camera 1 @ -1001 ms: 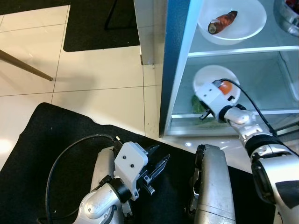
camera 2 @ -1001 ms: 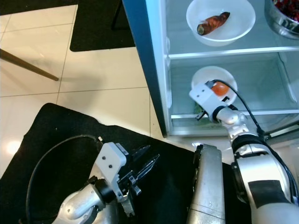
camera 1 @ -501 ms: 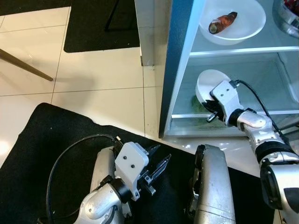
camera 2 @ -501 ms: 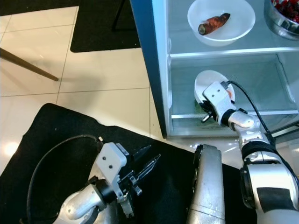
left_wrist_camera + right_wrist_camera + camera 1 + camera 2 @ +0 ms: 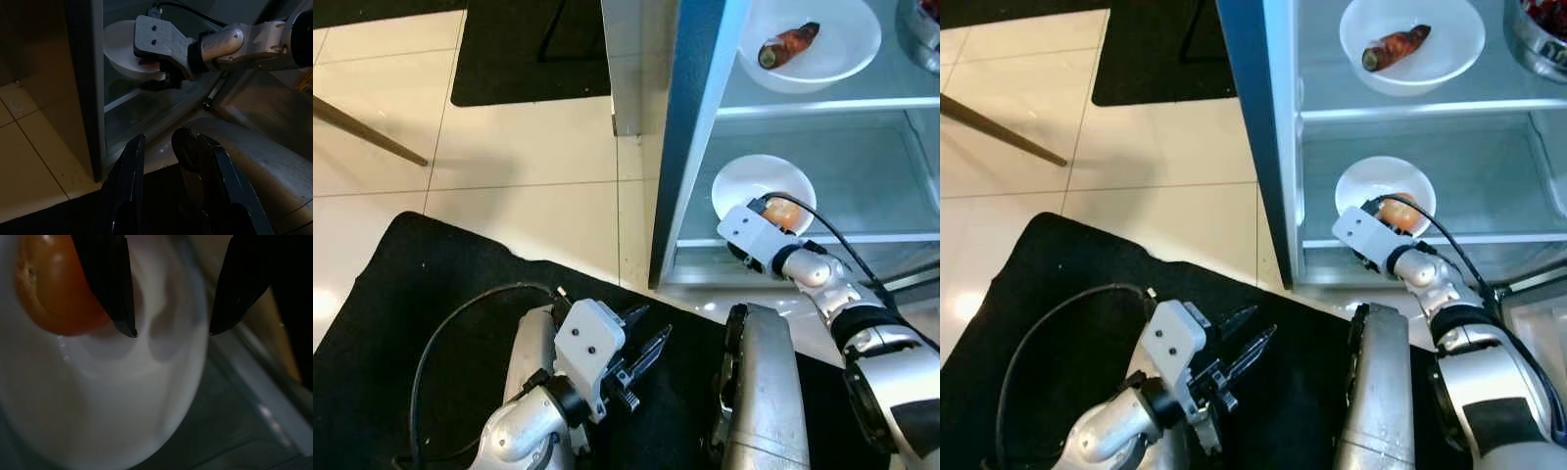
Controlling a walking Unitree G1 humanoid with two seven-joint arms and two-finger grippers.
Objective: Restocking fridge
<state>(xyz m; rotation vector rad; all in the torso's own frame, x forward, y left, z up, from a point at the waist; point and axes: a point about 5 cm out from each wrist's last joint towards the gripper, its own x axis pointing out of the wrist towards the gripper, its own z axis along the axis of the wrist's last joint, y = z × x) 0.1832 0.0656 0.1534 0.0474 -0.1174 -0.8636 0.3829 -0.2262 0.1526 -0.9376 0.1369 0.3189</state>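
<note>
right gripper [image 5: 172, 333] reaches into the open fridge [image 5: 690, 147] at the lower glass shelf [image 5: 862, 186], fingers spread wide and holding nothing, tips over a white plate [image 5: 744, 186]. an orange-red tomato [image 5: 54, 289] sits in that plate, just beside one black fingertip [image 5: 110, 289]; whether they touch is unclear. one shelf above the gripper, a white bowl [image 5: 1449, 49] holds a brown-red piece of food [image 5: 1393, 47], type unclear. a metal bowl [image 5: 1540, 44] with red contents sits beyond it at the frame edge. left gripper [image 5: 646, 351] hangs low over the black mat [image 5: 401, 294], fingers slightly apart, empty.
</note>
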